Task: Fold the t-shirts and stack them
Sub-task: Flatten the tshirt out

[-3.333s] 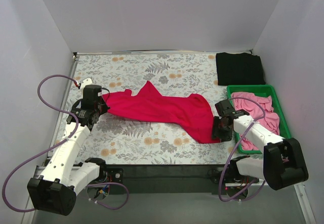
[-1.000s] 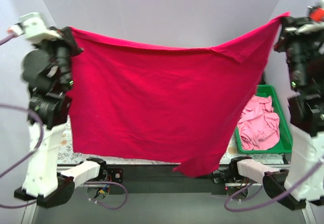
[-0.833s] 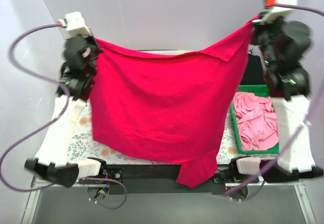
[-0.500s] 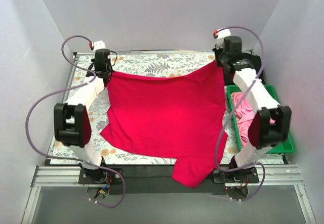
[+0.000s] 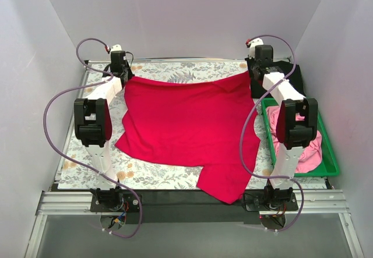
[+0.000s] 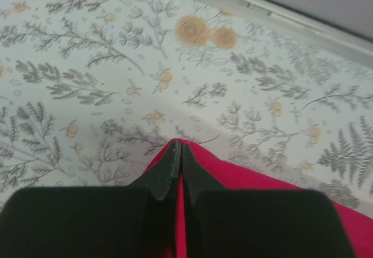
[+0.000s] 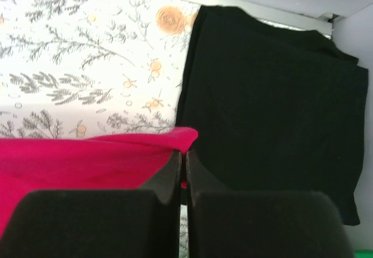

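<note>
The crimson red t-shirt [image 5: 186,124] lies spread over the floral tablecloth [image 5: 175,71], one sleeve hanging over the near edge. My left gripper [image 5: 124,76] is shut on its far left corner [image 6: 233,170], with cloth pinched between the fingers [image 6: 166,170]. At the far right corner [image 7: 105,159] my right gripper [image 5: 254,74] is likewise shut on the red cloth. A folded black t-shirt [image 5: 291,74] [image 7: 268,106] lies at the far right, just beyond the right gripper. Pink t-shirts [image 5: 312,147] are bunched in the green bin.
The green plastic bin [image 5: 331,159] stands along the table's right side, in front of the black shirt. Both arms stretch from the near edge to the far edge, over the table's left and right sides. White walls enclose the table.
Both grippers carried the red shirt from high in the air down and away to the far edge. The shirt now rests spread on the table instead of hanging.
</note>
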